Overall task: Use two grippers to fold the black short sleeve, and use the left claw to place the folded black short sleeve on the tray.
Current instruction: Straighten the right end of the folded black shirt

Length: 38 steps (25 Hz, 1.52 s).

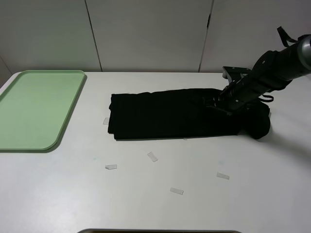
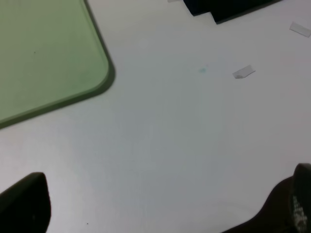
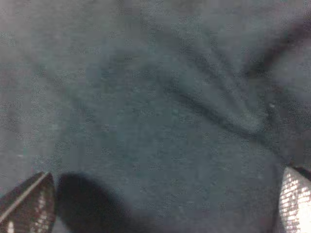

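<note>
The black short sleeve (image 1: pixel 165 116) lies on the white table as a long folded band, with no print showing. The right gripper (image 1: pixel 214 103) hovers low over its right end, and a bunched lump of cloth sits beyond the arm. In the right wrist view black cloth (image 3: pixel 160 97) fills the picture and the gripper (image 3: pixel 165 208) has its fingertips (image 3: pixel 29 204) far apart: open, holding nothing. The left claw (image 2: pixel 160 208) is open and empty over bare table, between the light-green tray (image 2: pixel 43 53) and the shirt's corner (image 2: pixel 228 7). The left arm does not show in the exterior high view.
The tray (image 1: pixel 34 109) lies at the table's far left with nothing on it. Several small pale tape scraps (image 1: pixel 152 156) dot the table in front of the shirt, some of them in the left wrist view (image 2: pixel 243 73). A white panelled wall stands behind the table.
</note>
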Motion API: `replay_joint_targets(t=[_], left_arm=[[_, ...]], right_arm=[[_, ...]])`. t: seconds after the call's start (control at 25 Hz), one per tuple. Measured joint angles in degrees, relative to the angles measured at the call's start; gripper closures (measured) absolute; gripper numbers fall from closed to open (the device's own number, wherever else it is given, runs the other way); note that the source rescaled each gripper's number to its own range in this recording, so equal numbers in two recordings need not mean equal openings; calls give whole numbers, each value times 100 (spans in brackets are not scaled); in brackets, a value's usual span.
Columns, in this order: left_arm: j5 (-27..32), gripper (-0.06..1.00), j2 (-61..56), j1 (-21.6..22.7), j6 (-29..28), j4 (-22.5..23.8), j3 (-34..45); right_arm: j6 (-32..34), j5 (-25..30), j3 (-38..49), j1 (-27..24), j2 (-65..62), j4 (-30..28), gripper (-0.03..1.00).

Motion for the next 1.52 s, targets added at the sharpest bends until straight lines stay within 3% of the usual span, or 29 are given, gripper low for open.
replay_joint_targets(t=[0.44, 0.72, 0.92, 1.32, 1.52], left_arm=[[0, -4, 0, 0, 0, 0, 0], [0, -4, 0, 0, 0, 0, 0], [0, -4, 0, 0, 0, 0, 0], [0, -4, 0, 0, 0, 0, 0], [0, -4, 0, 0, 0, 0, 0]], right_arm=[[-532, -290, 0, 724, 15, 1057, -3], [-539, -101, -408, 831, -236, 1069, -3], [-112, 130, -839, 670, -720, 388, -3], [1526, 1064, -945, -416, -778, -2243, -3], [1856, 1108, -946, -776, -604, -3033, -3]])
